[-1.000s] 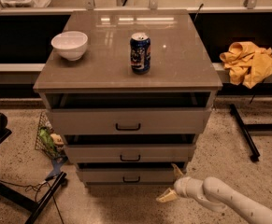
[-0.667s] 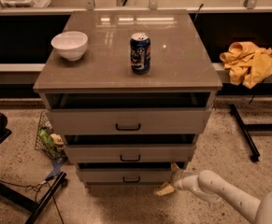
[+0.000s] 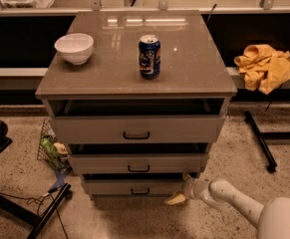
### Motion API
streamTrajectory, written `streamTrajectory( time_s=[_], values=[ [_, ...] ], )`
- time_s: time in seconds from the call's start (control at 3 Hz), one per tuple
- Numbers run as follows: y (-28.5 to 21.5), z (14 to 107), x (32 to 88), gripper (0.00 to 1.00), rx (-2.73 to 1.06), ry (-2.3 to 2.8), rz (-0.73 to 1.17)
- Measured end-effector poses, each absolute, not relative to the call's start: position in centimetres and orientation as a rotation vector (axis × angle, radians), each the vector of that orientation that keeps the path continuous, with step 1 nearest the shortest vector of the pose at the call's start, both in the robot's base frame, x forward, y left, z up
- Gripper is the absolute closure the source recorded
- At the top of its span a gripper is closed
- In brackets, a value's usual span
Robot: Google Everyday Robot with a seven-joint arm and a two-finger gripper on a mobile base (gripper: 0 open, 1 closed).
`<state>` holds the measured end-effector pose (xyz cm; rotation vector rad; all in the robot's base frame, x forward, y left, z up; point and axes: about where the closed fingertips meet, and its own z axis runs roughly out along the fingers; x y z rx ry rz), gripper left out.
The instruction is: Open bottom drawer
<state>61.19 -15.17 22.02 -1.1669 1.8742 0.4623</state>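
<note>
- Bottom drawer (image 3: 109, 187) is the lowest of the three fronts in the grey-beige cabinet (image 3: 219, 121). It sits just above the speckled floor (image 3: 134, 218), with its small black handle (image 3: 140, 191) in the middle of the front. A dark slot shows above the front, so I judge it barely ajar at most.
- The claw (image 3: 176, 199) hangs low, just off the bottom drawer's lower right corner. It sits at the end of the white arm (image 3: 234, 203), which reaches in from the right of the bottom drawer. The claw is open, and no object shows in its grasp.
- A second ago the claw lay further out to the right of that corner and a little higher. It has since crept in and downward, and the wrist is now tucked close to the corner. The bottom drawer's front has not shifted at all.
- This reads as the approach, with the pull not yet begun. The claw is well right of the handle, so it would have to travel left along the front to reach it (or hook the edge; I cannot say which is meant).
- Directly above the bottom drawer are the middle drawer (image 3: 99, 163) and then the top drawer (image 3: 84, 129). Higher up, the tabletop (image 3: 194, 68) carries a can (image 3: 149, 57) and a white bowl (image 3: 74, 48), neither of which has moved.
</note>
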Motion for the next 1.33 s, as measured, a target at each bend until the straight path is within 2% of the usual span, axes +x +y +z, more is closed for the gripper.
streamTrajectory(
  time_s=[0.33, 0.67, 1.33],
  values=[
    [-16.31, 19.66, 59.74, 0.18, -1.133, 1.91, 0.473],
    [-15.83, 19.67, 59.78, 0.47, -1.138, 1.906, 0.479],
    [-15.63, 20.09, 59.75, 0.94, -1.139, 1.905, 0.482]
  ],
)
